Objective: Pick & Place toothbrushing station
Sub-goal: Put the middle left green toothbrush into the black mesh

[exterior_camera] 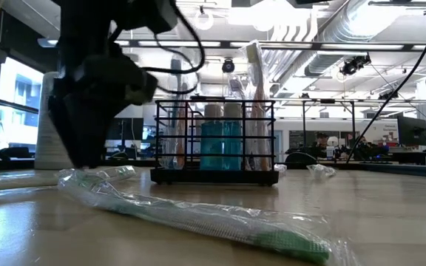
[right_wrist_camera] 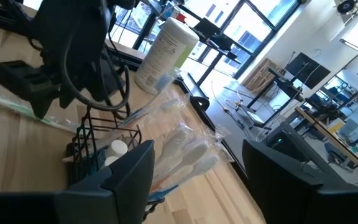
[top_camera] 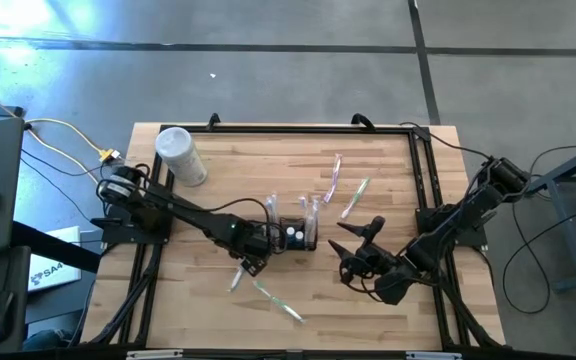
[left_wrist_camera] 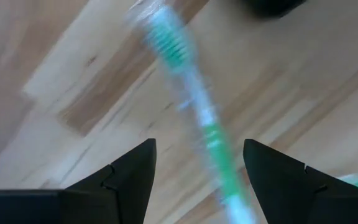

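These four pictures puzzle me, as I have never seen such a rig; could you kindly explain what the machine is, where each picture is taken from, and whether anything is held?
The machine is two dark robot arms at a wooden table. One picture looks straight down on everything; one looks level across the tabletop; the other two come from cameras on the arms' wrists, each looking out between its own two dark fingers.

In the middle stands the caddy, a small black wire rack with toothbrushes upright in it. More wrapped toothbrushes lie loose around it, and a white container stands near the far left corner.

The left gripper hovers open over a green toothbrush lying on the wood, its fingers either side but not gripping. The right gripper waits open beside the caddy. Nothing is held.
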Robot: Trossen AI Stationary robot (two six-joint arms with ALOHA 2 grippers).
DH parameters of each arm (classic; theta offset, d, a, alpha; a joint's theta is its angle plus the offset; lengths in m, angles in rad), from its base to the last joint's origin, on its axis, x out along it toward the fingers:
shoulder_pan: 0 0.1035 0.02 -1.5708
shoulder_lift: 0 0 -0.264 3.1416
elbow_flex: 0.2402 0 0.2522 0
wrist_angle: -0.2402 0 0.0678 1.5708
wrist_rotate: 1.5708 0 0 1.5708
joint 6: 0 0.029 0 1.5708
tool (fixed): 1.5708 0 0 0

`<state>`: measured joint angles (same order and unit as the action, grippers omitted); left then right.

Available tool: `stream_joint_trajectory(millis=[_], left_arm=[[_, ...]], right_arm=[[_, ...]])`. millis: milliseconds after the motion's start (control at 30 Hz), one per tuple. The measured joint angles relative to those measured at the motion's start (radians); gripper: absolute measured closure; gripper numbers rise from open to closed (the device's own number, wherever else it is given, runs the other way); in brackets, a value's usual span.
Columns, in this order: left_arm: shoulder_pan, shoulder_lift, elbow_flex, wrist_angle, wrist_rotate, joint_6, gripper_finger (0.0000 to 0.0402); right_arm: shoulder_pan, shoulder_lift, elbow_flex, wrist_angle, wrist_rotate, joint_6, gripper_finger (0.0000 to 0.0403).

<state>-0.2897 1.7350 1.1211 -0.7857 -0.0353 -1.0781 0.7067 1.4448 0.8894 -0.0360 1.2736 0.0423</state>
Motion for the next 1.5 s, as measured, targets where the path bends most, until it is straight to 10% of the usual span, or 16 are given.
stream_joint_trajectory(millis=[533, 900, 1500], left_arm=[[0.002, 0.015, -0.079, 0.144, 0.042, -0.027, 0.0176], [0.002, 0.017, -0.082, 0.102, 0.025, -0.021, 0.0382], [-0.018, 0.016, 0.014, -0.188, -0.079, 0.055, 0.0401]], right_arm=[[0.0, 0.0, 0.0, -0.02, 0.0, 0.02, 0.0166], [0.0, 0.0, 0.0, -0.019, -0.001, 0.017, 0.0166], [0.0, 0.0, 0.0, -0.02, -0.002, 0.014, 0.0166]])
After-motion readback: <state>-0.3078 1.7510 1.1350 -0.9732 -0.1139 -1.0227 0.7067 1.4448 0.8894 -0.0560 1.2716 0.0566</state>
